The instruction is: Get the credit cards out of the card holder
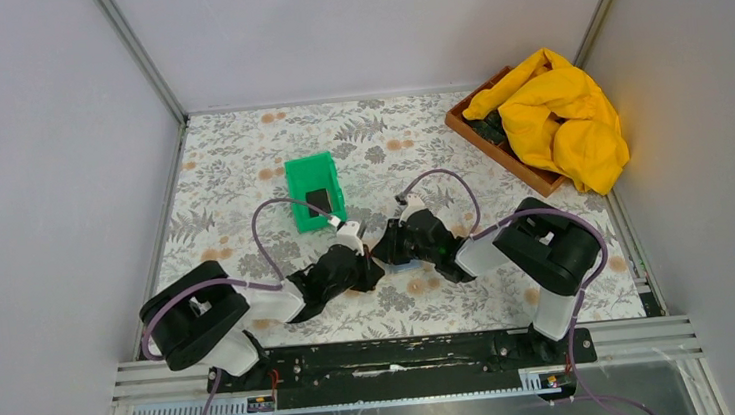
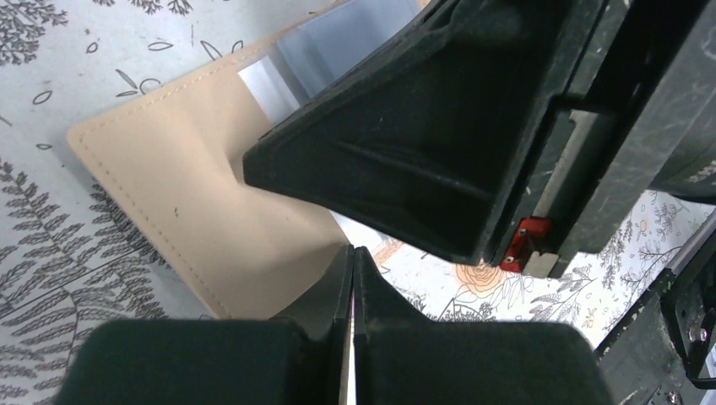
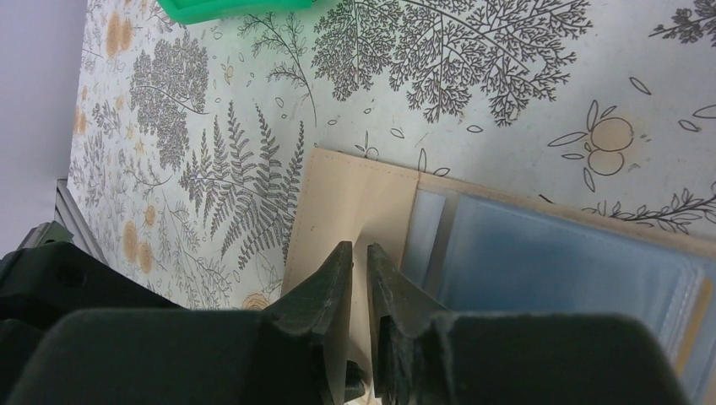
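Note:
The tan card holder (image 2: 177, 194) lies open on the floral table, its blue-grey lining (image 3: 557, 261) facing up. In the top view both grippers meet over it and hide it. My right gripper (image 3: 359, 253) is shut on a tan flap of the card holder (image 3: 346, 194). My left gripper (image 2: 353, 253) is shut, pinching the holder's near edge, with the right gripper's black body (image 2: 422, 143) just above it. A pale strip (image 2: 268, 84) shows at a pocket's mouth. One black card (image 1: 318, 200) lies in the green bin (image 1: 325, 166). The other cards are not in view.
The green bin stands just behind the left gripper (image 1: 366, 258) and shows at the top edge of the right wrist view (image 3: 236, 8). A wooden tray (image 1: 483, 137) with a yellow cloth (image 1: 562, 120) sits at the back right. Grey walls enclose the table.

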`<state>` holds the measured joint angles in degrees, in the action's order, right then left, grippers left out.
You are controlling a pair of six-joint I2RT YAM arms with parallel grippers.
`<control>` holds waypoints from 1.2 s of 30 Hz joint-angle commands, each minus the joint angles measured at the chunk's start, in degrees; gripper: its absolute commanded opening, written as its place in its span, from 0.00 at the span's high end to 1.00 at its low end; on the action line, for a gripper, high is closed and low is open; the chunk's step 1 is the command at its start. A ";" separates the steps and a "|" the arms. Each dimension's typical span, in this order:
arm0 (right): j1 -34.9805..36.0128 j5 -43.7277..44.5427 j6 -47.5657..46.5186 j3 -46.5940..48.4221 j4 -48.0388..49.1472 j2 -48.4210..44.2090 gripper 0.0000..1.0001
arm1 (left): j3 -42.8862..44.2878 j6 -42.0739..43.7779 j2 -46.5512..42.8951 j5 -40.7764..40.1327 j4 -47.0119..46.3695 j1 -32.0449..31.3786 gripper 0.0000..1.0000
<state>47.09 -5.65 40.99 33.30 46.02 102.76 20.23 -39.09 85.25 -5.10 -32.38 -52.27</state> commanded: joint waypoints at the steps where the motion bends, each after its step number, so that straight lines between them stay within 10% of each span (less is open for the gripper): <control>1: 0.60 -1.49 -0.12 -1.76 -2.73 -1.27 0.79 | 1.70 0.78 1.89 0.28 -2.57 0.67 1.00; 19: -0.33 16.37 -14.54 -0.28 -30.92 -30.63 0.60 | -1.12 3.37 -2.85 -5.28 -4.77 0.15 1.00; 27: -3.02 12.17 -15.57 1.11 -34.81 -31.35 0.49 | 1.84 2.36 -3.15 -3.32 -6.36 0.72 0.30; 36: -7.54 10.70 -15.53 -2.79 -31.44 -31.36 0.76 | 3.73 -4.75 -2.21 -6.51 -5.00 1.93 0.22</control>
<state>40.25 5.93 26.09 32.14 12.14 71.70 22.63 -41.41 83.40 -8.91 -35.83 -51.13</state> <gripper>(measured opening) 0.286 0.710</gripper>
